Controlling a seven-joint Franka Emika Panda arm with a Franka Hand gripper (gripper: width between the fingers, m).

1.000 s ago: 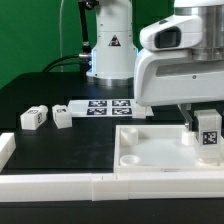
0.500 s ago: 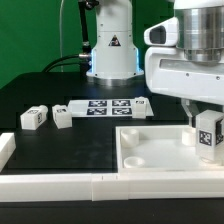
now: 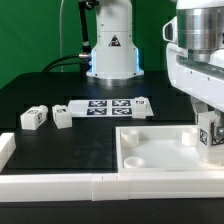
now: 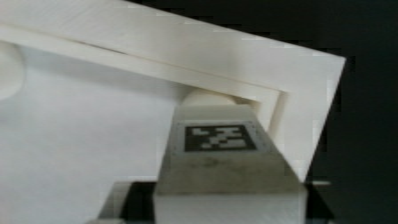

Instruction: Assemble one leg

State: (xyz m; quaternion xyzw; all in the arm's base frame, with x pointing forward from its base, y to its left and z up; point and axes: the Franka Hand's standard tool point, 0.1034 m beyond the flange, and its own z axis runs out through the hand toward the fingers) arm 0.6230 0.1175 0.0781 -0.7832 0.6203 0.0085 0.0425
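Note:
My gripper (image 3: 209, 122) is shut on a leg (image 3: 211, 137), a chunky white peg with a black-and-white tag, and holds it upright over the near corner of the white square tabletop (image 3: 150, 160) at the exterior view's right. In the wrist view the leg (image 4: 222, 150) fills the middle between my fingers, its far end close to the tabletop's corner (image 4: 267, 85). I cannot tell if the leg touches the tabletop. Two more legs, one (image 3: 34, 117) and another (image 3: 62, 116), lie on the black table at the exterior view's left.
The marker board (image 3: 108, 106) lies on the black table behind the tabletop. A white rail (image 3: 60, 182) runs along the front edge, with a raised end (image 3: 5, 148) at the exterior view's left. The robot base (image 3: 112, 50) stands at the back.
My gripper has turned with the leg in it, keeping the leg at the tabletop's right corner. The two loose legs have not moved.

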